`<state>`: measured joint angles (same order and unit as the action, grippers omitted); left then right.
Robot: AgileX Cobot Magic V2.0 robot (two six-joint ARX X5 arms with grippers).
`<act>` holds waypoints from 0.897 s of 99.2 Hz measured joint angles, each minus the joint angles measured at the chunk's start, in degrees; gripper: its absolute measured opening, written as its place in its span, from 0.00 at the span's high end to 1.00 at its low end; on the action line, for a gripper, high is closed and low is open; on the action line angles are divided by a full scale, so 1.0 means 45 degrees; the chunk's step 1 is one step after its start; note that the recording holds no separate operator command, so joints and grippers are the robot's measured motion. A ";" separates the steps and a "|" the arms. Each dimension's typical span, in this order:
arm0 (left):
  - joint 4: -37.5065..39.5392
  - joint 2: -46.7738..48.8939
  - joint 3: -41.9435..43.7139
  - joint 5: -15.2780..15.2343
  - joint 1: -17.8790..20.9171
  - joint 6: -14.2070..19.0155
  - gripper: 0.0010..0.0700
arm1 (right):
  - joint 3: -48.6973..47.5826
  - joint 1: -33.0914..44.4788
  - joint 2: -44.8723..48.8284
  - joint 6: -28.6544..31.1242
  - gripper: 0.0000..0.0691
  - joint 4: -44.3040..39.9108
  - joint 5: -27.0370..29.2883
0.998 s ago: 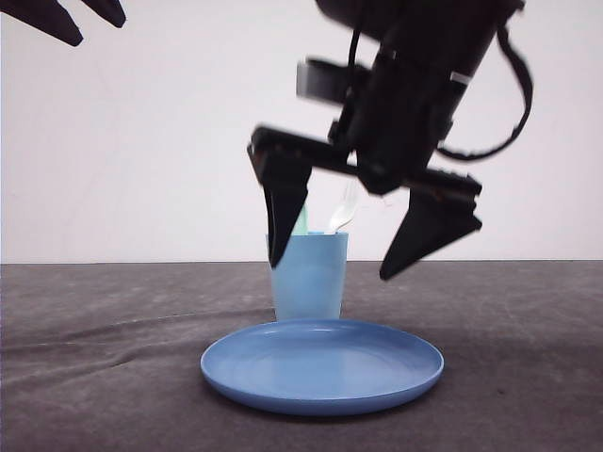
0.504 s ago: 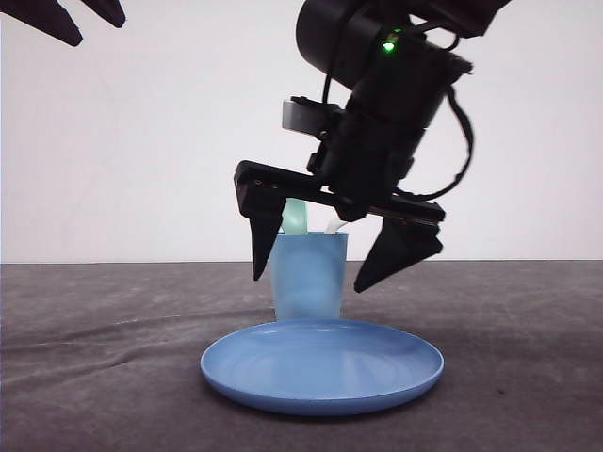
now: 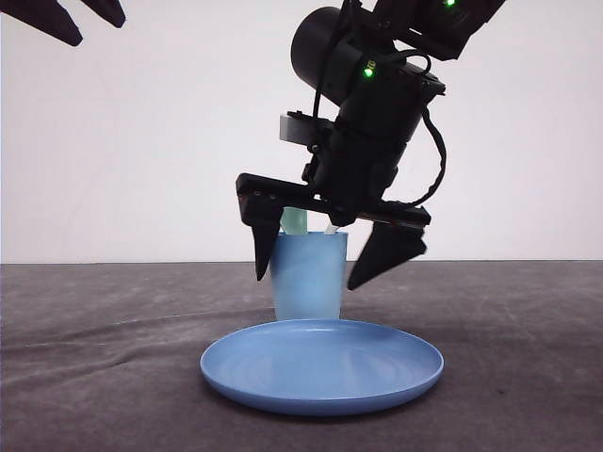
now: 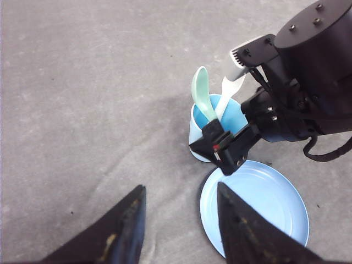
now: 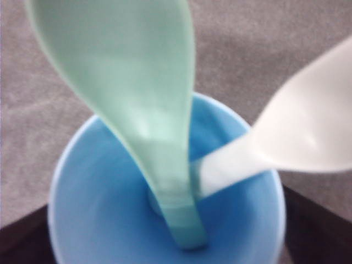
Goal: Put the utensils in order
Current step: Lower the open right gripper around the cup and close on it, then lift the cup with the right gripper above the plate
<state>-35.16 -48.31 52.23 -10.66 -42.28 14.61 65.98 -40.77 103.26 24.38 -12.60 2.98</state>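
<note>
front view: the cup (image 3: 308,276) stands on the grey table (image 3: 85,377), just behind the plate (image 3: 322,365). the right gripper (image 3: 325,259) hangs over the cup with its jaws spread wide, one finger down each side of the cup and touching neither wall as far as can be told. the spoon (image 3: 294,221) and a sliver of the fork (image 3: 332,228) poke up from the cup's mouth, between the fingers. the left gripper (image 3: 71,17) is high and far to the left of the cup; i cannot tell whether it is open or closed here.

left wrist view: the spoon (image 4: 202,99) and fork (image 4: 231,91) stand handle-down in the cup (image 4: 204,129), heads leaning out past the rim. the plate (image 4: 258,203) lies beside the cup. the left gripper (image 4: 179,223) has its fingers apart, empty, well away from the cup.

right wrist view: looking down into the cup (image 5: 99,181), the spoon (image 5: 137,99) and fork (image 5: 297,132) rest inside, their handles meeting near the bottom.
</note>
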 joint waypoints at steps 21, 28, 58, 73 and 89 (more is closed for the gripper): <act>0.0000 0.0000 0.0000 0.0005 0.0000 0.0000 0.67 | 0.0034 -0.0010 0.0000 -0.0180 0.35 -0.0102 0.0019; -0.0010 0.0000 0.0000 0.0000 0.0000 0.0000 0.67 | 0.0228 -0.0010 0.0000 -0.0345 0.39 -0.0461 0.0000; -0.0039 0.0000 0.0000 -0.0005 0.0000 0.0000 0.67 | 0.1127 -0.0189 -0.1880 -0.1297 0.40 -0.2045 0.0024; -0.0044 0.0000 0.0000 -0.0024 0.0000 0.0000 0.67 | 0.1292 -0.0617 -0.3891 -0.1719 0.40 -0.2856 0.0117; -0.0044 0.0000 0.0000 -0.0024 0.0000 0.0000 0.67 | 0.1297 -0.1146 -0.5119 -0.2137 0.40 -0.4614 0.0636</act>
<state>-35.35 -48.31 52.23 -10.76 -42.28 14.61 71.81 -45.93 80.23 14.76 -33.36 5.85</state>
